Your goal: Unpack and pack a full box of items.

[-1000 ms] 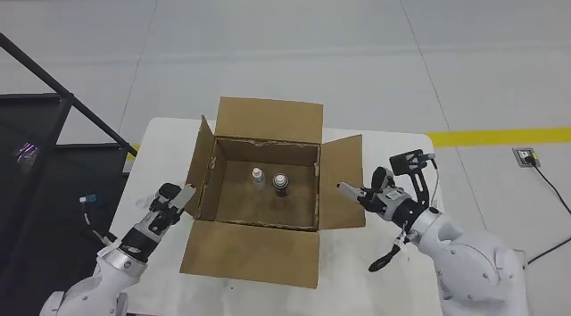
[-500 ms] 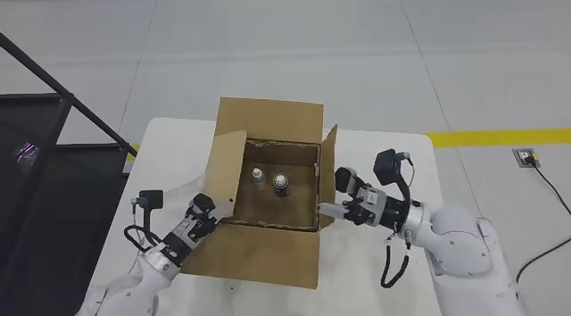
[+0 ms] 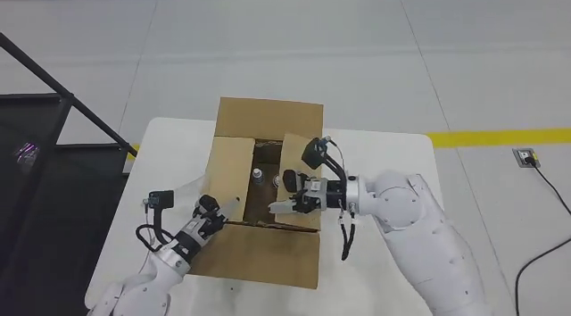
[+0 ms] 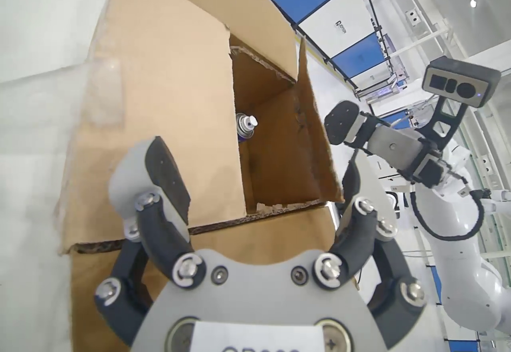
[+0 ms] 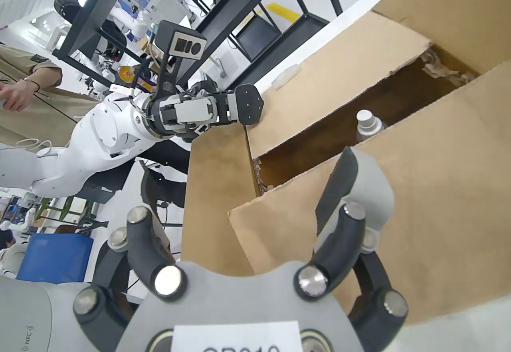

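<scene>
Two side flaps (image 3: 230, 162) partly over the open box (image 3: 260, 261), left gripper (image 3: 223, 205) and right gripper (image 3: 285, 193) at them, jaws wide.

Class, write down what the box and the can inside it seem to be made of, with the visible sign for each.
The box: matt brown corrugated cardboard; fluted layers show along its cut flap edges. The can: probably metal, given the shiny rim at its shoulder; its white cap looks plastic.
</scene>
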You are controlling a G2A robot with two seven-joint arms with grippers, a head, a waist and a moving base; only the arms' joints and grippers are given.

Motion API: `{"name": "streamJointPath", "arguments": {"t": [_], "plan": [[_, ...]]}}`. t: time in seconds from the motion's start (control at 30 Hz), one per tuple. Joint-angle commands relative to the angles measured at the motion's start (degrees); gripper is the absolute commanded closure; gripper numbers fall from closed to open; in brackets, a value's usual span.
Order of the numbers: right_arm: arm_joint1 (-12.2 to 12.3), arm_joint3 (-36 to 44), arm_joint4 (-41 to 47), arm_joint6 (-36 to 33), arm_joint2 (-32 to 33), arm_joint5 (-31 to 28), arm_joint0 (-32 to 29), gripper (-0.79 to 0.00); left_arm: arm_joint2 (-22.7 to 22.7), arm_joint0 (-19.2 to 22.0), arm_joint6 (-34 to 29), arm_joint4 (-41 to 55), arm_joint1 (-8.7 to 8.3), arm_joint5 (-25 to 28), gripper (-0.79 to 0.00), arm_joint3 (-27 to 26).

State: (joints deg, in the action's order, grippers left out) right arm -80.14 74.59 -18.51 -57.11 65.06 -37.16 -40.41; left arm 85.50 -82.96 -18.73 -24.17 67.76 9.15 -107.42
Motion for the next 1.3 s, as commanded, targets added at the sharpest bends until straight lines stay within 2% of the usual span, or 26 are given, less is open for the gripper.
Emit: {"name": "streamJointPath", "arguments": {"t": [0.0,0.27,0.5,0.7,0.83,0.9,1.0,1.1,1.27], "plan": [[-0.21,-2.81,-0.35,0.60,-1.43,0.44,1.27,-0.785,0.14,-0.10,0.41,0.22,0.02,-0.50,-0.785,-0.15],[-0.69,-8.62,-0.36,3.25,-5.06,0.28,3.37,-0.785,3.47,-0.93,1.43,2.50,-0.16,-0.51,-0.785,-2.24],[-0.61,-8.69,-0.94,5.13,-6.17,-0.52,4.24,-0.785,12.26,-3.05,-1.55,9.45,-0.80,-0.56,-0.785,-3.98],[-0.15,-6.14,-2.50,6.75,-5.16,0.36,3.79,-0.785,20.97,-6.50,-14.24,14.23,-2.07,3.90,-0.785,-1.88],[-0.15,-6.14,-2.50,6.75,-5.16,0.36,3.79,-0.785,24.42,-8.48,-24.38,15.78,-3.01,8.13,-0.785,0.33],[-0.15,-6.14,-2.50,6.75,-5.16,0.36,3.79,-0.785,25.20,-9.08,-29.35,17.15,-3.44,9.88,-0.785,1.31],[-0.20,-3.68,-5.59,10.70,-5.52,4.29,2.80,-0.785,25.77,-9.06,-36.33,17.94,-4.14,11.86,-0.785,3.16],[-0.21,-2.60,-8.10,17.74,-4.52,9.17,1.60,-0.785,25.34,-7.89,-42.16,17.41,-4.84,12.68,-0.785,5.06],[0.27,-0.30,-10.15,28.52,-0.48,16.27,-1.68,-0.785,22.40,-5.62,-46.70,17.03,-5.52,13.87,-0.785,8.07]]}}
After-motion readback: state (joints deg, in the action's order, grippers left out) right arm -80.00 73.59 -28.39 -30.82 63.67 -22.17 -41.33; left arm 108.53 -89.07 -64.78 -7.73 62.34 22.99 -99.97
